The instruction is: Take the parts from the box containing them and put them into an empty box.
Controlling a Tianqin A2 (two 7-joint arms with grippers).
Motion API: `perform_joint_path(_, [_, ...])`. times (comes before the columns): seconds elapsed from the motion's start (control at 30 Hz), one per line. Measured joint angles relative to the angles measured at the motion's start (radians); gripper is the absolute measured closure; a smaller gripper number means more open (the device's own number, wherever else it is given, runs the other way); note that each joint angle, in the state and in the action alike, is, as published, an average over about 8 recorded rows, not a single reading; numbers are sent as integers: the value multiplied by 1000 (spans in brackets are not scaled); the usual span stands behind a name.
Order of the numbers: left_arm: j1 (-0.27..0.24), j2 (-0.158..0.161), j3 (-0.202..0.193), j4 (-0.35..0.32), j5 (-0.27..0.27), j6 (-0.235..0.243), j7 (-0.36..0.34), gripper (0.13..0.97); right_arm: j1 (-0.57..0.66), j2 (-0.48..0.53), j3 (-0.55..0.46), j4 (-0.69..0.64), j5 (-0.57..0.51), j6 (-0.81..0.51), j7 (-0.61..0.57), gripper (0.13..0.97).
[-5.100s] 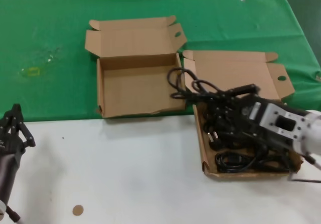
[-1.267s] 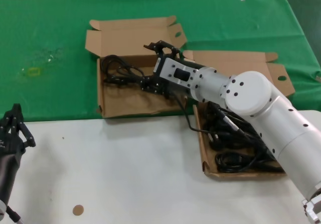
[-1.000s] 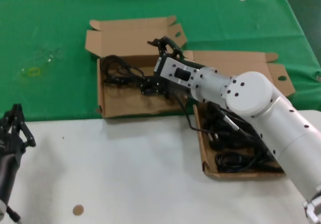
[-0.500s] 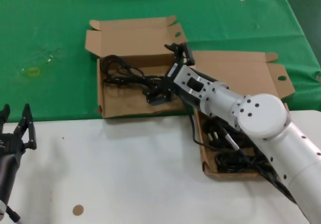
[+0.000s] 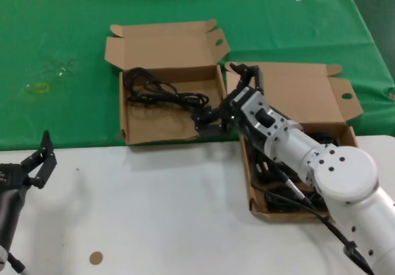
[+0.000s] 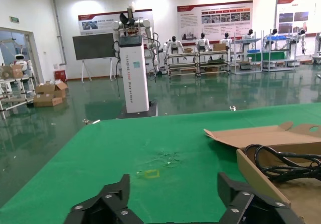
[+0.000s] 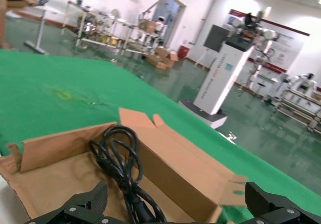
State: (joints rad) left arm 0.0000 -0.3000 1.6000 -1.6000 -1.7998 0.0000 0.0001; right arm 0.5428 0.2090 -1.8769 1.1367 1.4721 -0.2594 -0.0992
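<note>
A black coiled power cord (image 5: 162,94) lies in the left cardboard box (image 5: 131,127), the one with an oval hole in its lid tab. My right gripper (image 5: 226,97) is open and empty over that box's right wall, beside the cord's plug end. The cord (image 7: 118,159) shows between its fingers in the right wrist view. The right box (image 5: 290,87), with a round hole in its tab, holds more cords (image 5: 278,198), mostly hidden by my right arm. My left gripper (image 5: 38,163) is open and empty at the table's front left.
The right box straddles the edge between the green cloth (image 5: 68,34) and the white table (image 5: 154,213). A yellow mark (image 5: 39,88) is on the cloth at far left. A small brown disc (image 5: 95,258) lies near the front edge.
My right gripper has let go of the cord in the left box and drawn back toward the right box. My left gripper has opened.
</note>
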Motion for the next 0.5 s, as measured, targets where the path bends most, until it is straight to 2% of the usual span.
perform_joint_path(0.07, [0, 0, 0, 0, 0, 0, 0, 591, -23, 4, 12, 19, 14, 11, 4, 132])
perform_joint_path(0.33, [0, 0, 0, 0, 0, 0, 0, 372, -114, 19, 58, 98, 69, 55, 21, 129])
perform_joint_path(0.5, [0, 0, 0, 0, 0, 0, 0, 297, -171, 29, 87, 146, 104, 82, 31, 129])
